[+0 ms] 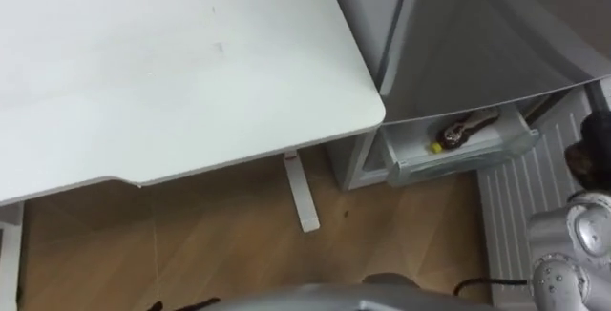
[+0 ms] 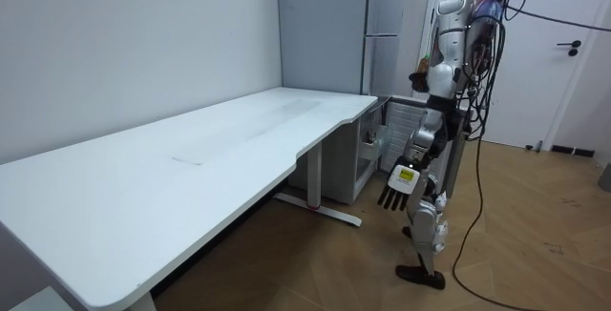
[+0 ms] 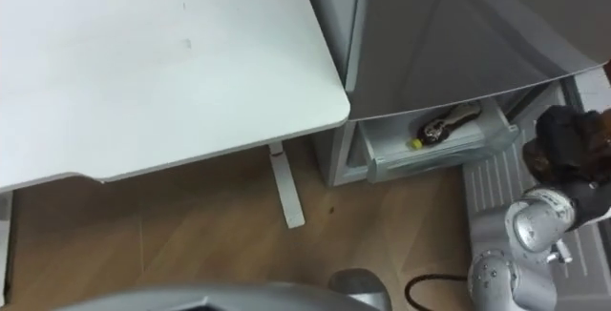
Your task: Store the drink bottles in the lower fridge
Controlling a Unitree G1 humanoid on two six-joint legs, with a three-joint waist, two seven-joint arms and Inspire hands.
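The lower fridge (image 1: 496, 163) is open at the table's far right corner. In its clear bin (image 3: 434, 154) lies a dark drink bottle with a yellow cap (image 1: 458, 132). My right hand (image 3: 571, 144) is raised at the right edge, just right of the bin, fingers curled round something dark and brownish that looks like another drink (image 3: 540, 158). In the room view that right hand (image 2: 421, 71) is held up towards the fridge, while my left hand (image 2: 395, 186) hangs at my side with straight fingers, holding nothing.
The bare white table (image 1: 172, 63) takes up the left; its white leg (image 1: 301, 192) stands on the wood floor near the fridge. The grey upper fridge front (image 1: 477, 44) rises above the bin. I stand right in front of the fridge (image 2: 382, 25).
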